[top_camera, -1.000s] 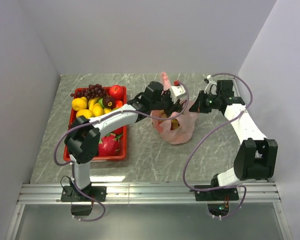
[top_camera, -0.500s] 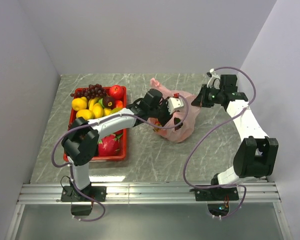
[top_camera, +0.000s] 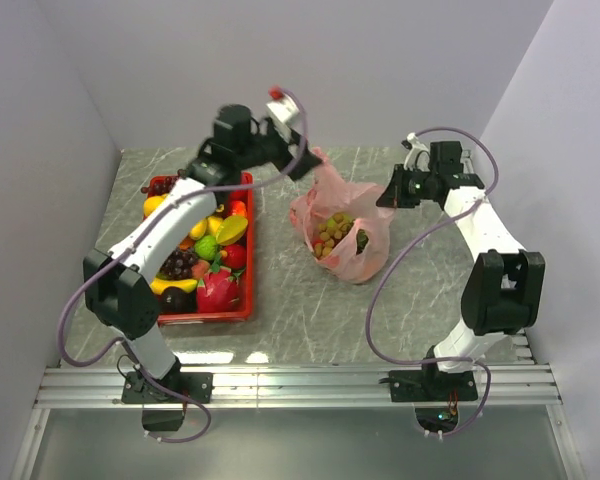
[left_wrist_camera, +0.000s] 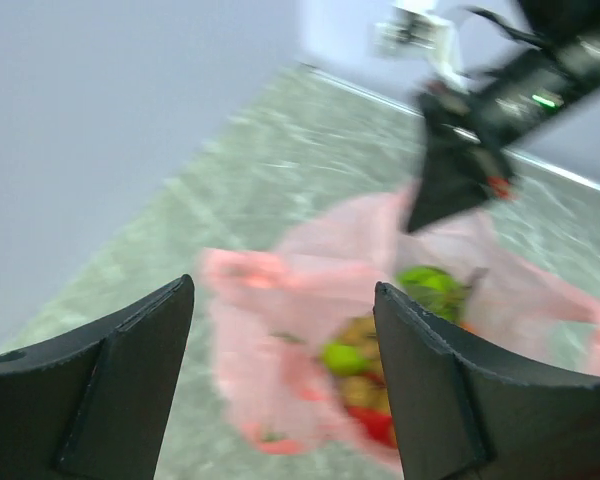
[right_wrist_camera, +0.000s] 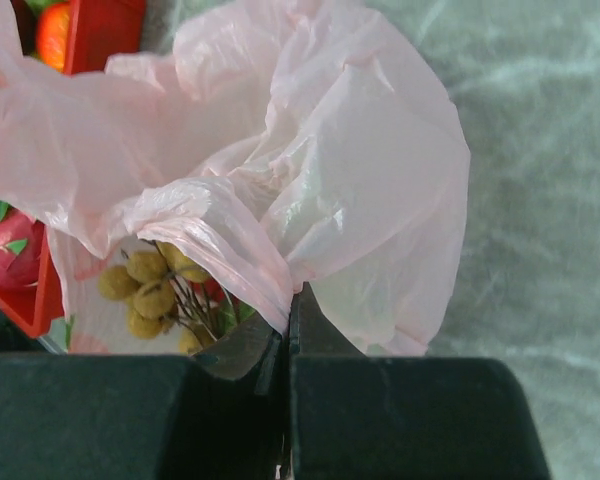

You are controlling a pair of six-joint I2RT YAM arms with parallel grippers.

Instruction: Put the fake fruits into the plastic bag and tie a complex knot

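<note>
The pink plastic bag (top_camera: 352, 255) stands on the table with its mouth gaping open, and no knot is in view. Tan berries (top_camera: 332, 232) and a green fruit lie inside it. My right gripper (top_camera: 388, 196) is shut on the film of the bag's right rim (right_wrist_camera: 280, 280), with the berries (right_wrist_camera: 145, 285) just below the pinch. My left gripper (top_camera: 302, 164) hangs open, raised behind and to the left of the bag, holding nothing. In the blurred left wrist view the bag (left_wrist_camera: 310, 300) shows between its spread fingers (left_wrist_camera: 420, 350). More fake fruits (top_camera: 212, 245) fill the red tray.
The red tray (top_camera: 205, 316) sits left of the bag, holding a dragon fruit (top_camera: 217, 290), grapes, lemons and apples. Its corner (right_wrist_camera: 100, 30) shows in the right wrist view. Grey walls close in the marble table on three sides.
My left gripper opened, let go of the bag and swung up and back towards the tray. The bag's mouth fell open. My right gripper kept its pinch and shifted slightly.
</note>
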